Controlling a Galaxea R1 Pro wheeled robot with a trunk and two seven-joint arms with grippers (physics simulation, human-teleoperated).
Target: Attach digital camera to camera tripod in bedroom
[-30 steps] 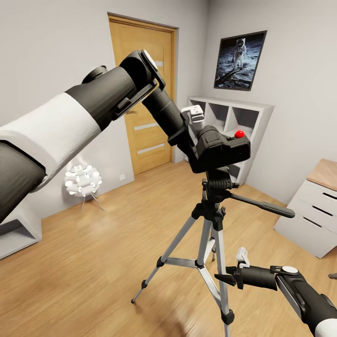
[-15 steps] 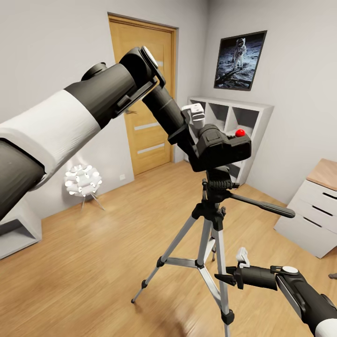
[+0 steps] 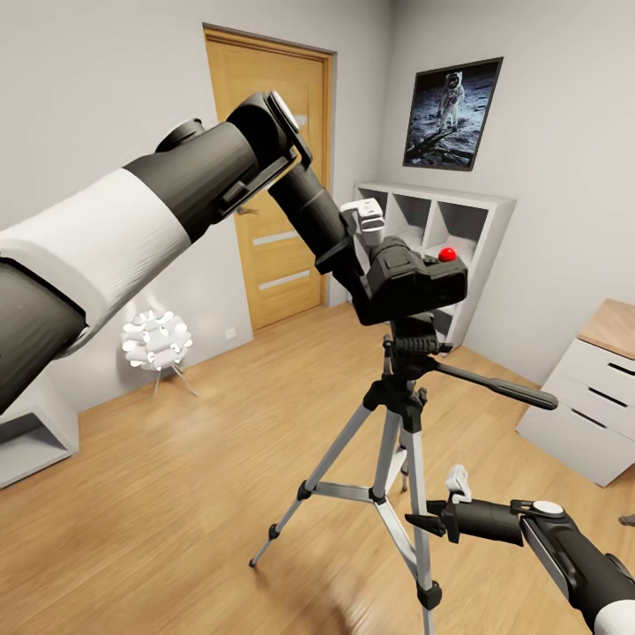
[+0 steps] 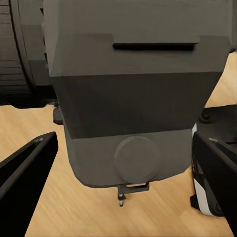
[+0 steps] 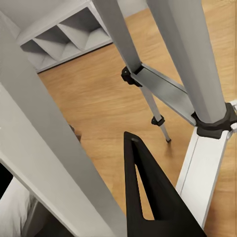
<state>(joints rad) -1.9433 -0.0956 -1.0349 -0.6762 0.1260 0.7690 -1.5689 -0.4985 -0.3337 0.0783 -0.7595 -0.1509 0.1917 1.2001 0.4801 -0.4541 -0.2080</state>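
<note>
The black digital camera, red button on top, is held tilted just over the black head of the camera tripod. My left gripper comes in from the left, shut on it. In the left wrist view its fingers flank the camera body on both sides. The long pan handle points right. My right gripper hangs low beside a silver tripod leg; one black finger shows there, near the middle, and the pair looks shut with nothing held.
Bedroom with a wood plank floor. A wooden door is behind the left arm, a white cube shelf and an astronaut poster behind the tripod. White drawers stand at the right, a spiky white lamp at the left.
The left gripper and the camera have shifted slightly left and a touch down toward the tripod head. The right arm has stayed where it was.
</note>
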